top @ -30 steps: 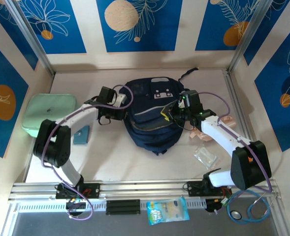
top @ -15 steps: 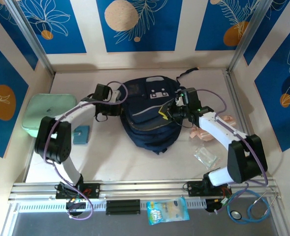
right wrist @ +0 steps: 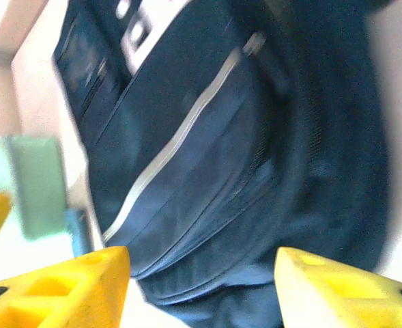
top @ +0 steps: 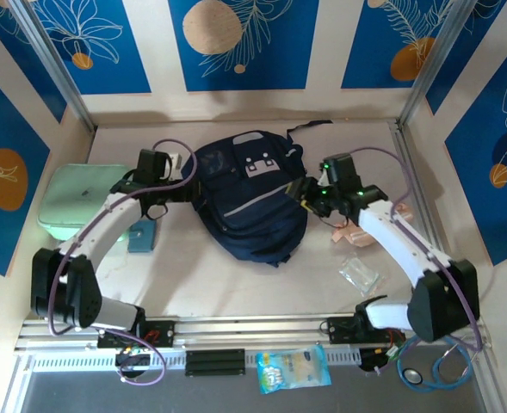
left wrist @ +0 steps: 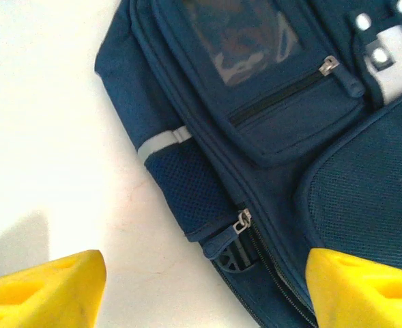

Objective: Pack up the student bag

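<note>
Navy cloth, lying flat in the middle of the table (top: 236, 275): looking at the student bag (top: 251, 202), top end pointing at the far wall. Hovering just beside its left edge with the left gripper (left wrist: 204, 294), yellow fingers (left wrist: 44, 287) spread wide, gripping nothing. Hovering at its right side with the right gripper (right wrist: 201, 287), also spread wide and gripping nothing.

Getting the bag open first, going by the task. Aiming for the loose upper edge of the undone zip next to the mesh side pocket (left wrist: 187, 188), just ahead of the left fingers. Coming down slowly, pinching only that edge and not the cloth below. Tugging the edge back, not straight up. Pressing the bag down with the other claw to stop it sliding.

Checking what is holding what. Seeing the long zip round the bag's lower part undone, the front pocket zip (left wrist: 327, 66) shut, but seeing nothing inside. Seeing the mesh pocket lying flat, probably empty, though hard telling from so close. Finding the mint green case (top: 81, 200) well off to the left, lid down, inside hidden. Lying outside the bag: a small blue thing (top: 141, 235) near the case, a pink thing (top: 356, 232) and a clear packet (top: 358, 274) on the right, none packed yet.
</note>
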Controlling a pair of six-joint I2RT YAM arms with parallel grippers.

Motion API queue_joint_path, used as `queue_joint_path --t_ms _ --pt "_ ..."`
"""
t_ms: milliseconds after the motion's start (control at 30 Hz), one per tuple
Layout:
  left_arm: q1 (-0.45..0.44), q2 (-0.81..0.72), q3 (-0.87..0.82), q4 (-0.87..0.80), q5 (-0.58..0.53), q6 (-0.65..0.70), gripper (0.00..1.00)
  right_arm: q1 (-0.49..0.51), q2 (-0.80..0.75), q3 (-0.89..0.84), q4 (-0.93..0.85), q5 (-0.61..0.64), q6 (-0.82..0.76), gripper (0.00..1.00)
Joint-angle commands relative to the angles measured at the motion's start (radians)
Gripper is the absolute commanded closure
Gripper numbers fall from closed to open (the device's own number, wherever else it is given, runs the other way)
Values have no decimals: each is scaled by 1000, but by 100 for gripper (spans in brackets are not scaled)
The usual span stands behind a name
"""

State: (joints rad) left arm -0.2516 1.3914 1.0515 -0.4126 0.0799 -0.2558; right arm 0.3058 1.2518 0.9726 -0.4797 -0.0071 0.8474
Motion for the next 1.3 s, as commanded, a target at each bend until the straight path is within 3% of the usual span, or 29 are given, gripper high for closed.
queue_joint_path --t_ms 0,200,400,567,833,1000,1267 --pt "3 -48 -5 -28 48 -3 19 -127 -81 -65 -155 211 -116 39" --pt "2 -90 1 -20 92 4 11 -373 -132 -128 -140 228 -158 34" --pt "2 -119 -4 -27 123 6 9 -593 -39 -172 -83 101 -134 34" --pt "-2 -128 -18 -24 157 4 5 -699 8 -225 -24 48 -98 35" --pt "-16 -119 -11 -20 175 -6 1 -772 102 -246 56 -61 -118 38" --pt "-44 -103 11 -33 182 3 0 -781 146 -259 102 -115 -117 49" --pt "-150 -58 57 -50 148 26 0 -775 126 -244 95 -143 -131 93"
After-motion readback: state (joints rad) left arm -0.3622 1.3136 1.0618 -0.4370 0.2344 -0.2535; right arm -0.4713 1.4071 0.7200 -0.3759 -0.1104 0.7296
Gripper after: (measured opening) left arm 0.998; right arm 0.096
